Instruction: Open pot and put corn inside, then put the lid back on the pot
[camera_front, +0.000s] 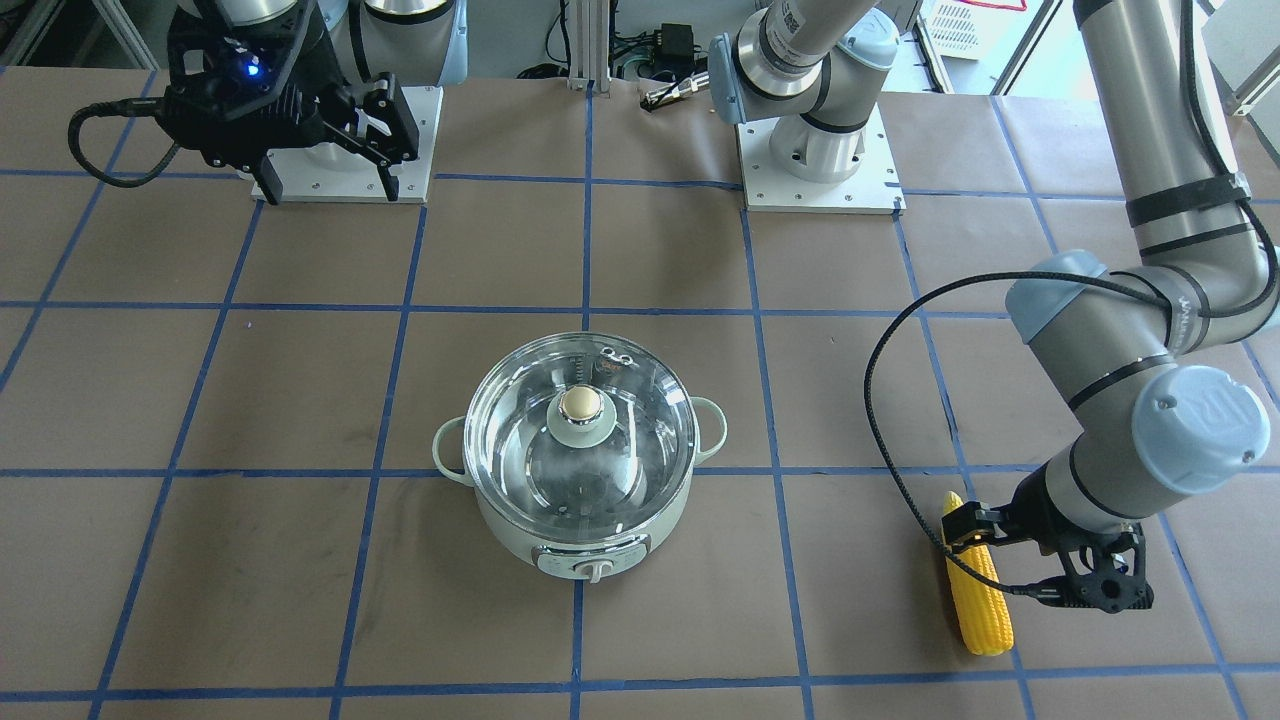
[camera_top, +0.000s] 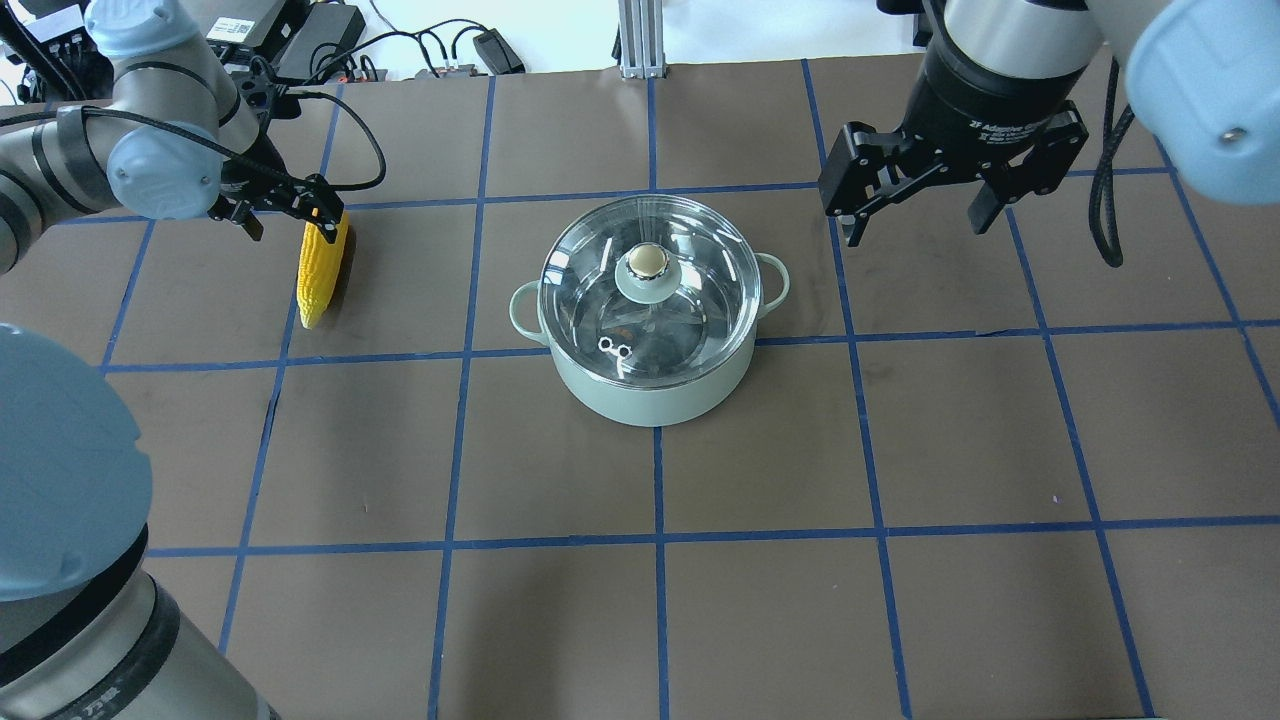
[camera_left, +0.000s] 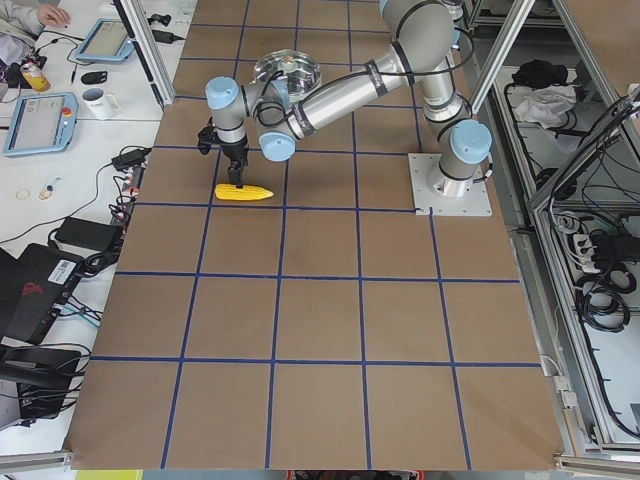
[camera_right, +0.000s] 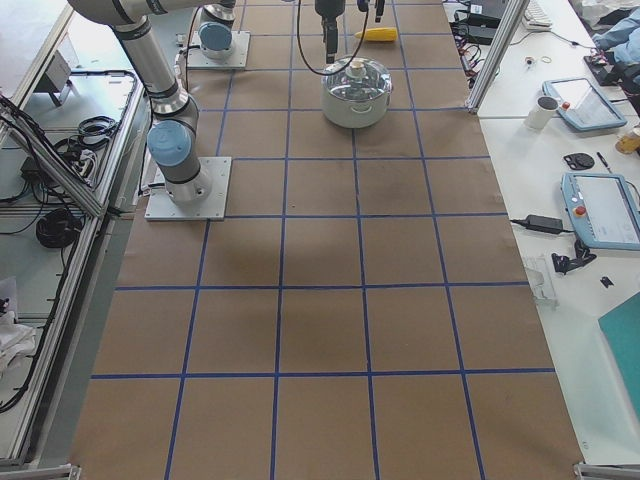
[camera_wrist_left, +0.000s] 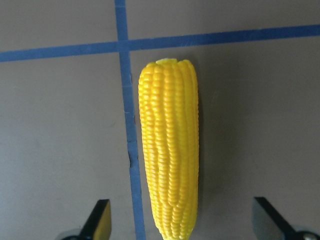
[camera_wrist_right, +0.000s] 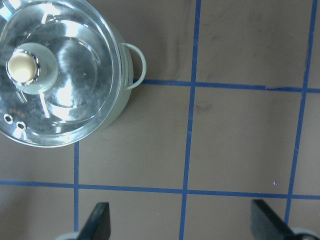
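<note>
One brown tabletop (camera_top: 900, 620) carries everything. The pot (camera_top: 650, 400) stands in its middle with the lid (camera_top: 690, 300) seated on it, so nothing is opened yet. The right hand (camera_top: 915, 228) hangs above the tabletop just beside the pot, fingers spread, gripping nothing and not over the lid's knob (camera_top: 646, 261). The corn (camera_top: 320, 275) lies flat on the robot's left, well apart from the pot.

I judge the step in hand to be the corn pickup with the left hand (camera_wrist_left: 184, 220) — released, fingers wide. To do it well I'd first nudge sideways so the ear sits midway between the fingers. Then I'd come straight down and close slowly across its thicker part, since a round ear rolls if one finger lands first.

In the wrist view the corn runs lengthwise up the gap between the two fingertips (camera_wrist_left: 100, 220), a little nearer one than the other and touching neither — how high the hand sits above it I can't tell.
</note>
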